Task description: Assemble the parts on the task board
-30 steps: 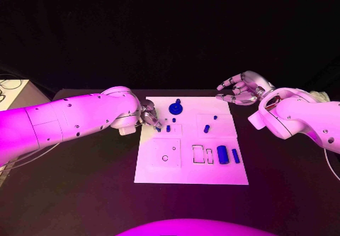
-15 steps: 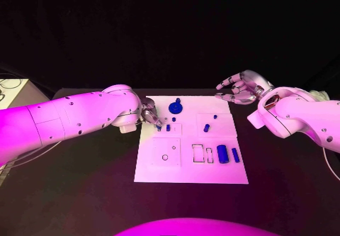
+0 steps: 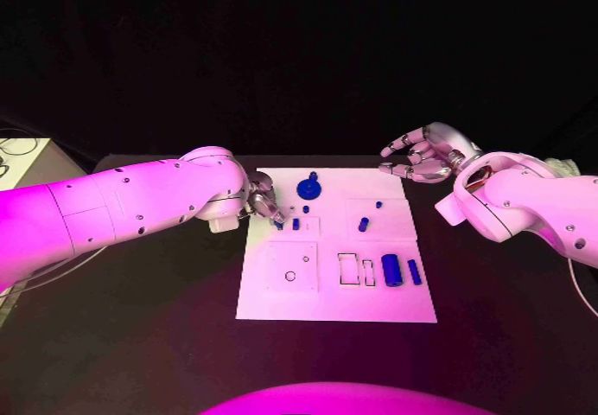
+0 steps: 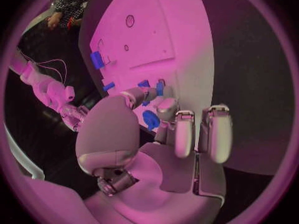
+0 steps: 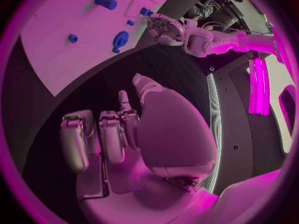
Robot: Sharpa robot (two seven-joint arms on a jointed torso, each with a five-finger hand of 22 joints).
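Note:
The white task board [image 3: 374, 303] lies mid-table. My left hand [image 3: 261, 204] is at its far left edge and pinches a small blue peg [image 4: 144, 83] between thumb and fingertip, just beside an upright blue peg [image 3: 295, 224]. A round blue knob [image 3: 309, 188] stands near the far edge, with a small blue stud [image 3: 305, 208] below it. Another peg [image 3: 363, 226] and a stud [image 3: 378, 206] sit to the right. A large blue cylinder [image 3: 391, 271] and a thin blue bar [image 3: 414, 274] lie near the right edge. My right hand [image 3: 423, 156] hovers past the far right corner, fingers curled, holding nothing.
Two rectangular slots [image 3: 349, 270] and a round hole [image 3: 289, 277] are cut in the near half of the board. Black table surrounds the board on all sides. A pale box [image 3: 25, 164] sits at the table's far left.
My left hand has stayed in place with the small peg in its fingertips. The right hand and the parts on the board have not moved.

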